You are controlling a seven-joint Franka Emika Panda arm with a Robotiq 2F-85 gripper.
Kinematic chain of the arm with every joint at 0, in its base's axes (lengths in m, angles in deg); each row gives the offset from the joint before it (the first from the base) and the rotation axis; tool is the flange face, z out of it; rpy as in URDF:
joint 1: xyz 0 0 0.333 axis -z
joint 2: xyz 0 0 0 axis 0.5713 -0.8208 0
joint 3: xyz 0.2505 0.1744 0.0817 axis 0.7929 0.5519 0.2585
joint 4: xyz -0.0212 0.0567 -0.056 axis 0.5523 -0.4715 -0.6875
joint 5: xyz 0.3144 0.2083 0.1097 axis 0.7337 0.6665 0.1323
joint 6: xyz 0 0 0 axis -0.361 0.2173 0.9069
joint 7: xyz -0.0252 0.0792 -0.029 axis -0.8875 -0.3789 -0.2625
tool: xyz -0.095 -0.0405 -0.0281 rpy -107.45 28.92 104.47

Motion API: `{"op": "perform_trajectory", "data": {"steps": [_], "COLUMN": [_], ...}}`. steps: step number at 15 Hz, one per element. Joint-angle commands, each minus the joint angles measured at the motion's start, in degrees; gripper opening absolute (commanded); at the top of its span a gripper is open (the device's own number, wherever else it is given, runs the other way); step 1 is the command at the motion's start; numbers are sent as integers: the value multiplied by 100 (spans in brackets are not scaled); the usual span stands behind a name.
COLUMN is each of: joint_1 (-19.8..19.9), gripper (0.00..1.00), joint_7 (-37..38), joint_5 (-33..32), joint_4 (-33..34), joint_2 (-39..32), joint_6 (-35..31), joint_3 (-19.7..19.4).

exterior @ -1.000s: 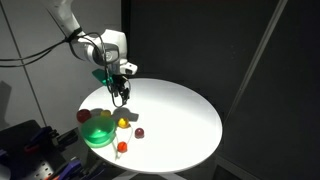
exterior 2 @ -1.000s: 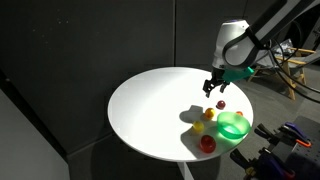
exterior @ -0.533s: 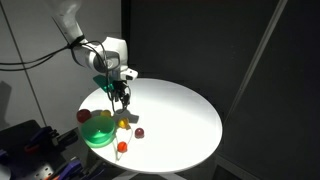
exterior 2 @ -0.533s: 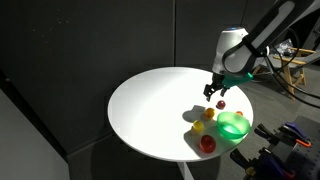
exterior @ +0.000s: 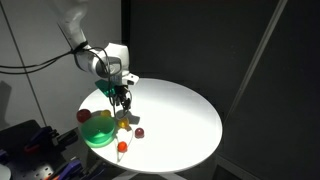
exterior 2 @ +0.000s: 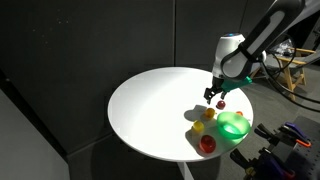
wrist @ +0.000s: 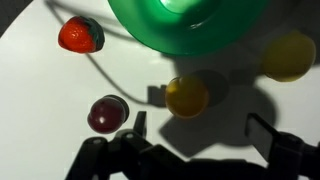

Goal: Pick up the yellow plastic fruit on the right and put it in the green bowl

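Note:
The green bowl (exterior: 98,131) (exterior 2: 234,126) sits near the table edge; its rim fills the top of the wrist view (wrist: 190,30). Two yellow plastic fruits lie beside it. One (wrist: 186,97) (exterior 2: 209,114) lies just ahead of my gripper (wrist: 200,135), in line with the gap between the fingers. The second (wrist: 290,55) (exterior 2: 198,127) lies further off. A yellow fruit also shows in an exterior view (exterior: 123,123). My gripper (exterior: 122,97) (exterior 2: 215,95) is open and empty, hovering above the table next to the bowl.
A dark red round piece (wrist: 107,113) (exterior 2: 220,104) lies close by one finger. A red strawberry-like piece (wrist: 80,35) (exterior: 83,116) lies beside the bowl. An orange-red piece (exterior: 122,147) (exterior 2: 207,144) sits near the round white table's edge (exterior: 190,150).
My gripper has moved lower and closer to the bowl and the fruits. The fruits and bowl have not moved.

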Motion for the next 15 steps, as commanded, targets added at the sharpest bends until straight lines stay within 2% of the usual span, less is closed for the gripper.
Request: {"op": "perform_trajectory", "data": {"steps": [1, 15], "joint_1": [-181, -441], "gripper": [100, 100], "joint_7": [40, 297], "joint_5": [-97, 29], "joint_4": [281, 576], "joint_2": [-234, -857], "joint_6": [25, -31], "joint_3": [-159, -448]}}
